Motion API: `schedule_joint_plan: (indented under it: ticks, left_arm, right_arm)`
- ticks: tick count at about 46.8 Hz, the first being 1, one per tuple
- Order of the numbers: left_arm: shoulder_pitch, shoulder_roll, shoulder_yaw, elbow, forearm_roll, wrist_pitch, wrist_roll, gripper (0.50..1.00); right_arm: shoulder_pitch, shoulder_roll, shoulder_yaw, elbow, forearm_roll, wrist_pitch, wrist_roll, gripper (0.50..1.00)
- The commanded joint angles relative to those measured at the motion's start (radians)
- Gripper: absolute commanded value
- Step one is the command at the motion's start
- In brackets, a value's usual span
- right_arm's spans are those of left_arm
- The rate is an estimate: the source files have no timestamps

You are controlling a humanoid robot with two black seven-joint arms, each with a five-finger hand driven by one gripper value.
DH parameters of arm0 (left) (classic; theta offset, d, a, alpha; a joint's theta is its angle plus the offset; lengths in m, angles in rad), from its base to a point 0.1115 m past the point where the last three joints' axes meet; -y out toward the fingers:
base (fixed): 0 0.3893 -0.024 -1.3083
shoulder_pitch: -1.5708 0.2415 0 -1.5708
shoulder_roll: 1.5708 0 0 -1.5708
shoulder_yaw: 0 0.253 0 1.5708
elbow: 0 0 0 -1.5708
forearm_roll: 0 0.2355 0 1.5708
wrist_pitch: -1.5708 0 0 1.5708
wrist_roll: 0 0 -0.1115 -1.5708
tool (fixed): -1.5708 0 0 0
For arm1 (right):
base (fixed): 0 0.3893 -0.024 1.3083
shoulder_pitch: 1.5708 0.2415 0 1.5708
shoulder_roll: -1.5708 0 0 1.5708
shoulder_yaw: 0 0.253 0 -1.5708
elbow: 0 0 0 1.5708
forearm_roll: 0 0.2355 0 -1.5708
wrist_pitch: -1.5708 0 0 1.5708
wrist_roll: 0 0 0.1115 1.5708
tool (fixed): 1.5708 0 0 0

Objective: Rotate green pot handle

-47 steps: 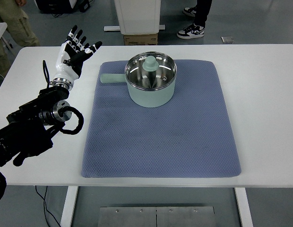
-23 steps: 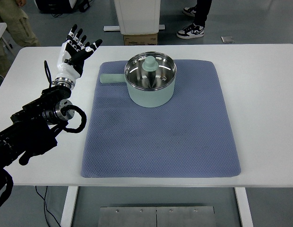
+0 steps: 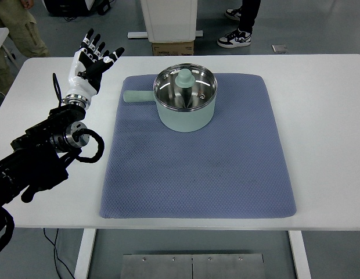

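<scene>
Left hand [image 3: 89, 65] has shifted slightly toward the upper left of the frame since half a second ago; the pot and mat have not moved. It is raised over the white table [image 3: 325, 116] at upper left, fingers [image 3: 92, 43] spread wide and pointing up, thumb out to the right, holding nothing. Its black arm [image 3: 38, 160] comes in from the lower left edge, with a looped cable at the wrist joint.

Green pot [image 3: 185, 113] stands upright on the blue mat [image 3: 197, 168], in the mat's upper middle part. Glass lid [image 3: 185, 87] is on, with a pale green knob at its centre. Pot handle [image 3: 138, 96] sticks out horizontally to the left, its tip near the mat's left edge. Hand and handle are apart; the hand is left of and above the handle tip, over bare table.

Right arm is not visible.

At the frame's top: a white pedestal with a cardboard box [image 3: 173, 47] at its base, a person's trouser leg at top left, and a person's sneakers [image 3: 233, 38] at top right.
</scene>
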Motion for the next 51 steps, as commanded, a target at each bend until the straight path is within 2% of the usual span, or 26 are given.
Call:
schedule_joint_plan:
  ticks: [1,41,51]
  left_arm:
    - [0.0,-0.002,0.0,0.0,-0.001,0.0,0.0,1.0]
    - [0.0,0.02,0.0,0.002,0.008,-0.003,0.0,1.0]
    - [0.0,0.018,0.0,0.002,0.008,-0.003,0.0,1.0]
  right_arm:
    - [0.0,0.0,0.0,0.0,0.0,0.001,0.0,1.0]
    - [0.003,0.0,-0.002,0.0,-0.002,0.001,0.0,1.0]
    - [0.017,0.0,-0.002,0.0,0.0,0.001,-0.014,1.0]
